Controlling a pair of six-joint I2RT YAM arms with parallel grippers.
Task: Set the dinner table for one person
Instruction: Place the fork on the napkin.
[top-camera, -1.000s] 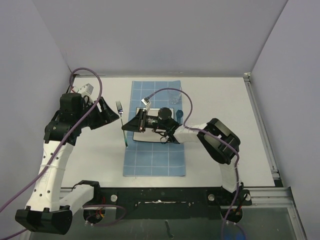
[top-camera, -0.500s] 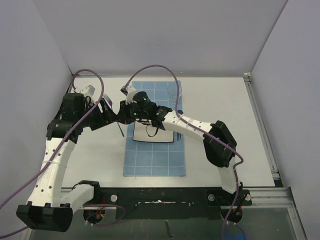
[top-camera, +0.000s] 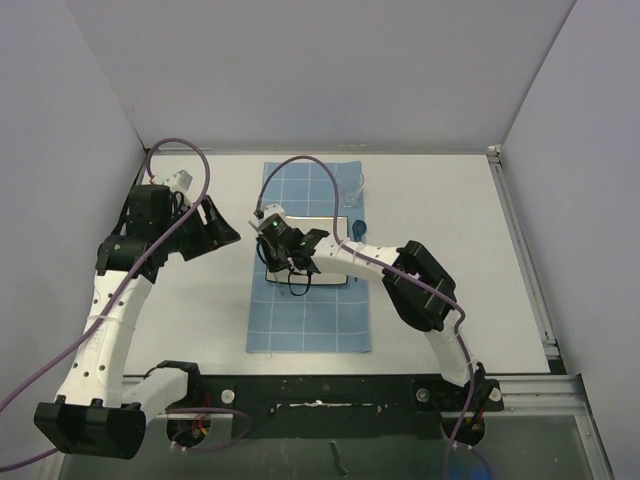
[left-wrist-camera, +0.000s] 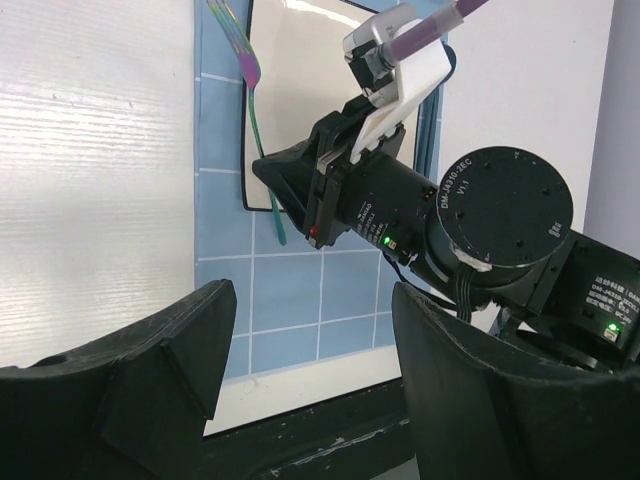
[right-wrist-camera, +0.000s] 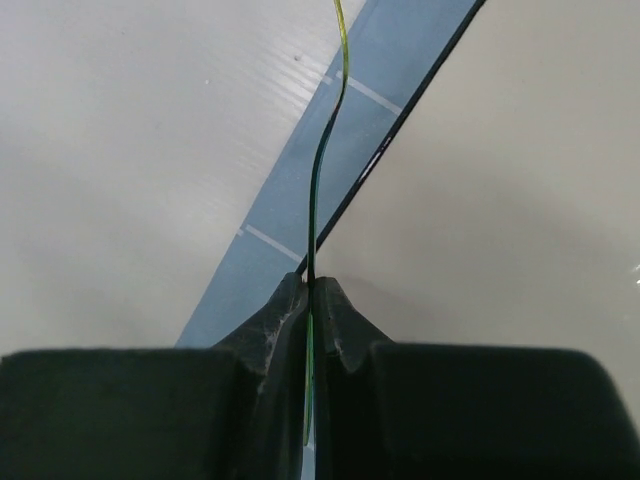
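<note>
Open table (top-camera: 450, 230) lies at 3 o'clock of the mat (top-camera: 310, 325), whose near half is bare. The right arm (top-camera: 365, 262) crosses the plate (top-camera: 325, 228), the right gripper (right-wrist-camera: 311, 287) pinching a fork (left-wrist-camera: 240, 45) at its 9 o'clock edge; the left gripper (top-camera: 226, 222) hovers left of the mat. A glass (top-camera: 350, 188) stands at 1 o'clock.

Dinner table (top-camera: 450, 200): lg, flat, white

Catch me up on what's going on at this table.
The right gripper is shut on the handle of a fork, holding it along the left edge of the square white plate on the blue mat. The left gripper hangs open and empty over the table, left of the mat. A clear glass stands at the mat's far right corner.
</note>
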